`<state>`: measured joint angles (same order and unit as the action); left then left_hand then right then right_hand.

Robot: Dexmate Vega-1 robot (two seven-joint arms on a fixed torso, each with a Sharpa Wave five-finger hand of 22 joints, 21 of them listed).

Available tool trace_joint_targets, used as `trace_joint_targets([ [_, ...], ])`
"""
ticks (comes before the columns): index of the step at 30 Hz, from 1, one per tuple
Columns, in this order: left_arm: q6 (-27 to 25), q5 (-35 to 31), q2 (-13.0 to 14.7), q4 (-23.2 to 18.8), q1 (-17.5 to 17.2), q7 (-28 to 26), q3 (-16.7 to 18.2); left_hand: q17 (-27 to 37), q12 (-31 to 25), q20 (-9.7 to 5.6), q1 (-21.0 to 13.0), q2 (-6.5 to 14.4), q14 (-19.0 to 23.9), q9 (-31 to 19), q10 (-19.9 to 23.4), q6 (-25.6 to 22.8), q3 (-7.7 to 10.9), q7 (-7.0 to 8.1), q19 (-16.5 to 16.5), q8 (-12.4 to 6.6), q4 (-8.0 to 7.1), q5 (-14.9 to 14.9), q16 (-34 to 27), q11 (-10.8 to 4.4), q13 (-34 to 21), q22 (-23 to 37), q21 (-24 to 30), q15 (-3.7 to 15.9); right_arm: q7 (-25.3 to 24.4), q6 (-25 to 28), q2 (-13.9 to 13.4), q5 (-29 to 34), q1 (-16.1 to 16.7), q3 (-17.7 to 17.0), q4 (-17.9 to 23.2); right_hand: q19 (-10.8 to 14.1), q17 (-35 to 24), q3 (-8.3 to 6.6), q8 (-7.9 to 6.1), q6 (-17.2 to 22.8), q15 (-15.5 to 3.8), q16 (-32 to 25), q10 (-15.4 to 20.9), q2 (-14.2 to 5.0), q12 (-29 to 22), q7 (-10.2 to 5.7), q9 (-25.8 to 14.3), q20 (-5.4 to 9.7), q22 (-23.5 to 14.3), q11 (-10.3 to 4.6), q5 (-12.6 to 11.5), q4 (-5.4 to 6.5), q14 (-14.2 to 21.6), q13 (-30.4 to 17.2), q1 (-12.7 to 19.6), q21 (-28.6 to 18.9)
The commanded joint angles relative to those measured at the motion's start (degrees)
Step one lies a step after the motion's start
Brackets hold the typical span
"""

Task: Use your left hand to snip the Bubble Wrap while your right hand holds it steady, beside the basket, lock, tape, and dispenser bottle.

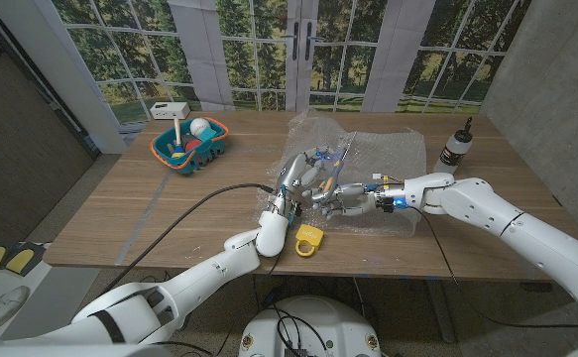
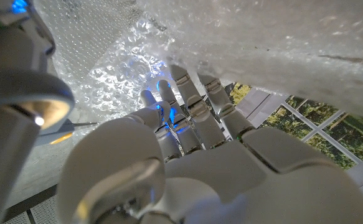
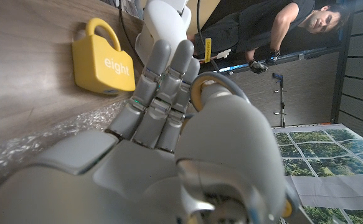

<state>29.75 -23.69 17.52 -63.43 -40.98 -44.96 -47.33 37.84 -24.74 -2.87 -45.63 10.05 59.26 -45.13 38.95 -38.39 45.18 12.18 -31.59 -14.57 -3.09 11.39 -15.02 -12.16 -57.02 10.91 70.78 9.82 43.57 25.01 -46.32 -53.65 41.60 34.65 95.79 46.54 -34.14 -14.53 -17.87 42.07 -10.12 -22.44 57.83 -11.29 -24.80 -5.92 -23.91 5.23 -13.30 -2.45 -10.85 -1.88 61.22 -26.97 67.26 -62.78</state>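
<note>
A clear sheet of Bubble Wrap [image 1: 388, 149] lies crumpled on the wooden table, right of the middle. My left hand [image 1: 298, 186] is at the sheet's near left edge and is opening beside blue-handled scissors [image 1: 330, 159], whose blades point up over the wrap. In the left wrist view its fingers [image 2: 187, 106] reach over the Bubble Wrap [image 2: 262, 37]. My right hand [image 1: 350, 203] comes in from the right and holds the scissors' handle, close against the left hand. The right wrist view has its fingers [image 3: 159, 93] stretched over the Bubble Wrap [image 3: 56, 134] towards the yellow lock [image 3: 103, 59].
The yellow lock [image 1: 309, 239] lies near the table's front edge, just before both hands. An orange and teal basket [image 1: 189, 147] with items stands at the back left. A dark dispenser bottle [image 1: 457, 147] stands at the back right. A person [image 3: 274, 31] stands in the background.
</note>
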Motion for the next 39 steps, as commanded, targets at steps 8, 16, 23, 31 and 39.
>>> trace_joint_targets([
  [8,-0.8,-0.3,0.9,-3.5,-1.7,0.0,1.5,0.4,0.3,-8.07,1.3,0.1,0.1,1.2,0.5,-0.7,0.85,0.06,0.5,0.99,0.81,-0.4,1.1,-0.02,0.3,-0.1,0.8,3.32,-0.7,0.3,-0.8,-0.6,0.5,-0.3,1.7,-0.5,-0.5,-1.14,-0.27,6.2,-2.70,0.3,4.3,0.63,-0.3,6.29,-1.1,7.33,0.1,-4.27,0.3,0.00,0.1,0.1,-0.1,-1.1],
  [16,-0.7,-0.5,1.4,-5.0,-2.4,-0.2,2.2,0.6,0.3,-7.84,1.8,0.1,0.3,2.1,0.5,-0.8,1.10,0.02,1.0,1.33,1.41,-0.5,1.5,-0.04,0.4,-0.1,1.2,3.32,-0.9,0.8,-0.9,-0.9,0.5,-0.2,2.3,-0.6,-0.7,-1.59,-0.29,6.3,-2.73,0.4,4.4,0.78,-0.4,6.04,-1.7,7.33,0.3,-4.36,0.4,0.04,0.3,0.2,-0.4,-1.5],
  [23,-0.5,-0.8,1.8,-6.2,-2.8,-0.3,2.8,0.1,1.6,-7.15,1.9,0.3,-0.8,3.6,-0.5,0.1,1.39,-0.56,3.1,2.56,2.96,-1.0,2.7,-0.06,2.8,0.2,2.2,3.41,-1.1,0.6,-1.1,-1.3,0.6,-0.5,3.0,-0.7,-1.0,-1.84,-0.33,6.4,-2.73,0.3,4.5,0.92,-0.5,6.04,-2.1,7.33,0.4,-4.36,0.4,0.05,0.5,0.4,-0.6,-1.8],
  [31,-0.4,-0.9,1.5,-5.8,-2.7,-0.1,2.9,-0.9,2.0,-6.41,2.3,0.2,-2.6,5.1,-0.2,0.0,1.34,-0.64,5.1,2.94,3.90,-1.1,3.4,-0.11,4.3,-0.1,2.5,3.42,-1.3,0.6,-1.2,-1.9,1.0,-0.9,3.2,-0.5,-1.5,-1.60,-0.27,7.2,-2.57,0.2,5.1,2.10,-0.8,5.86,-2.3,7.32,0.5,-4.50,0.7,-0.19,0.6,0.7,-1.4,-2.5],
  [39,0.0,-1.0,1.1,-5.0,-2.3,-0.3,2.9,-1.2,1.6,-6.19,2.6,0.3,-3.1,6.1,0.2,-0.4,1.36,-0.82,6.1,2.92,4.39,-1.1,3.4,-0.10,4.2,-0.3,2.5,3.41,-0.1,-0.8,-0.9,-2.1,1.4,-0.9,2.7,0.1,-2.3,0.59,1.99,5.1,-2.26,0.2,4.9,5.09,-0.8,6.25,-1.5,7.22,1.0,-4.41,1.1,0.53,0.5,1.1,-5.3,-3.6],
])
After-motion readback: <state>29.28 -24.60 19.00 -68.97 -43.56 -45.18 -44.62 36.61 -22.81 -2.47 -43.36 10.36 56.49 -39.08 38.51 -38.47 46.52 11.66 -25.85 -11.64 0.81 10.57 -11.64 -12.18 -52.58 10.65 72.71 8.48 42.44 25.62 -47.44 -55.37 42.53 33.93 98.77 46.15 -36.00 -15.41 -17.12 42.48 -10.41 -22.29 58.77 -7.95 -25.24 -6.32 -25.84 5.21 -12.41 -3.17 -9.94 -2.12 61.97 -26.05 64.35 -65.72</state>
